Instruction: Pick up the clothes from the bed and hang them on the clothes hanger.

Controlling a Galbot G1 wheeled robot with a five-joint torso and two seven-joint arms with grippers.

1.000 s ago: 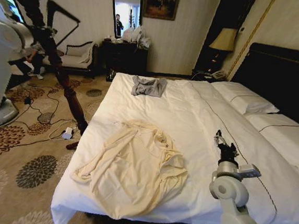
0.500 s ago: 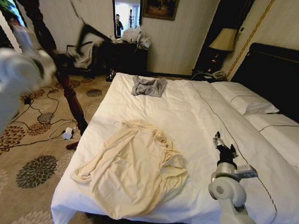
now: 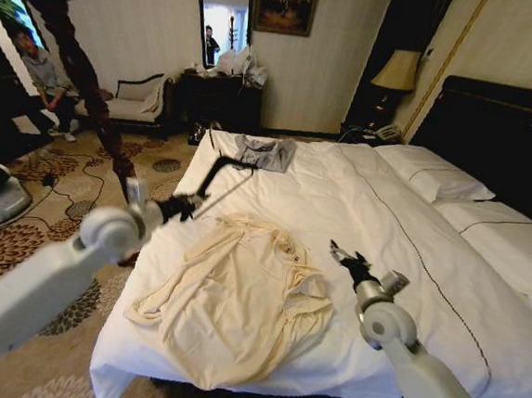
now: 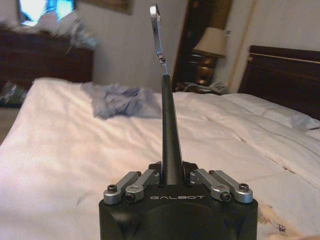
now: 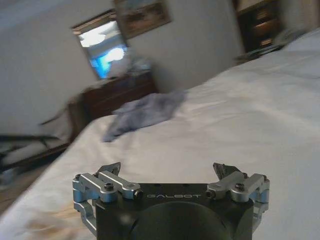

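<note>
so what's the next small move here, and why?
Probably lower the right claw onto the cream garment near its collar. Its fingers are open, hovering above the bed just beside the garment, which lies flat and untouched. The left claw is shut on the black hanger, held above the garment's upper edge, so the hanger looks ready and the garment needs lifting.

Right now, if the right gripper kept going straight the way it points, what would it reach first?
Probably bare white sheet of the bed. The right gripper, jaws open, points up the bed past the edge of the clothes, roughly toward the small grey garment far ahead; depth is uncertain.
</note>
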